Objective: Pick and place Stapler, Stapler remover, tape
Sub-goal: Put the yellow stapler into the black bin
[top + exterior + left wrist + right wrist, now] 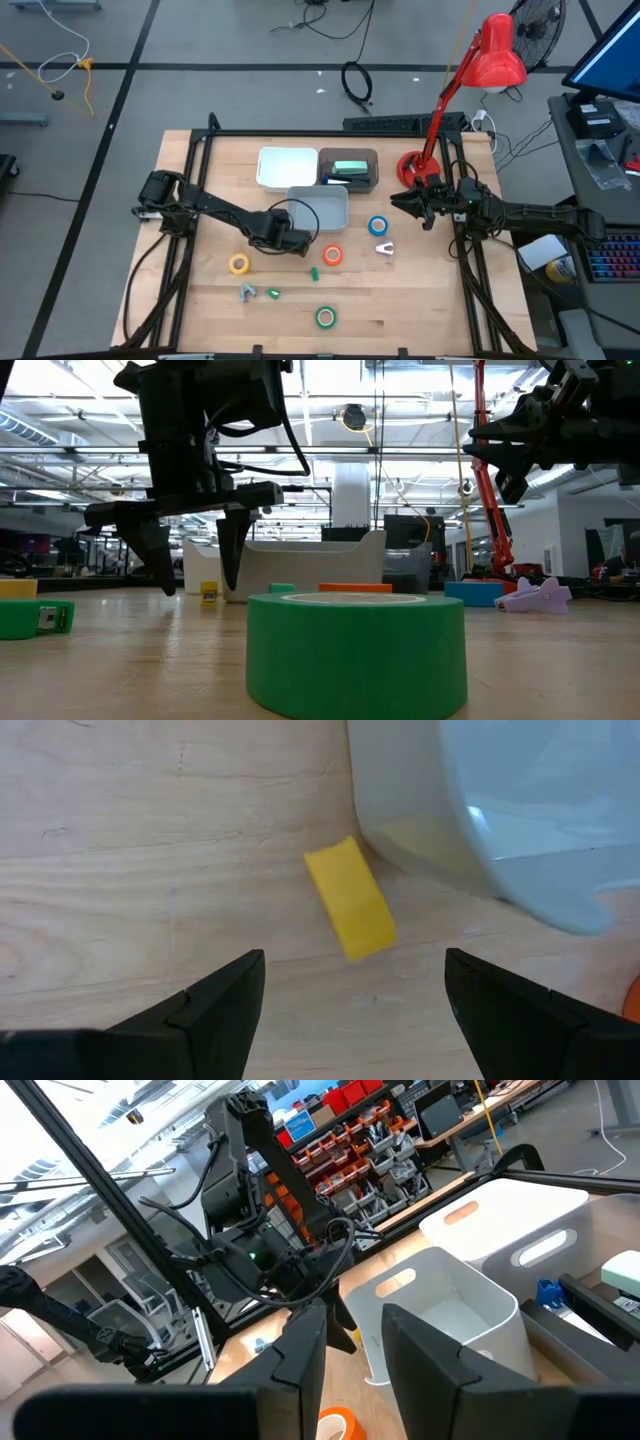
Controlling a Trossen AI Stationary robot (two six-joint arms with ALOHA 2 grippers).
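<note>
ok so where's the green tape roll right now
In the high view the green tape roll lies flat near the table's front edge, centre, alone, below the orange-red roll; it fills the low view's foreground.

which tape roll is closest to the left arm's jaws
The orange-red roll, lying just right of the open left gripper. Yellow, blue and green lie farther away.

Left arm low and spread, right arm parked high.

The left arm reaches from the left edge of the high view toward centre frame, its left gripper (296,243) pointing straight down, fingers (158,555) spread wide just above the wood. The right arm stretches in from the right edge, its right gripper (398,203) raised at upper right in the low view, fingers (300,1348) narrowly apart, gripping nothing.
</note>
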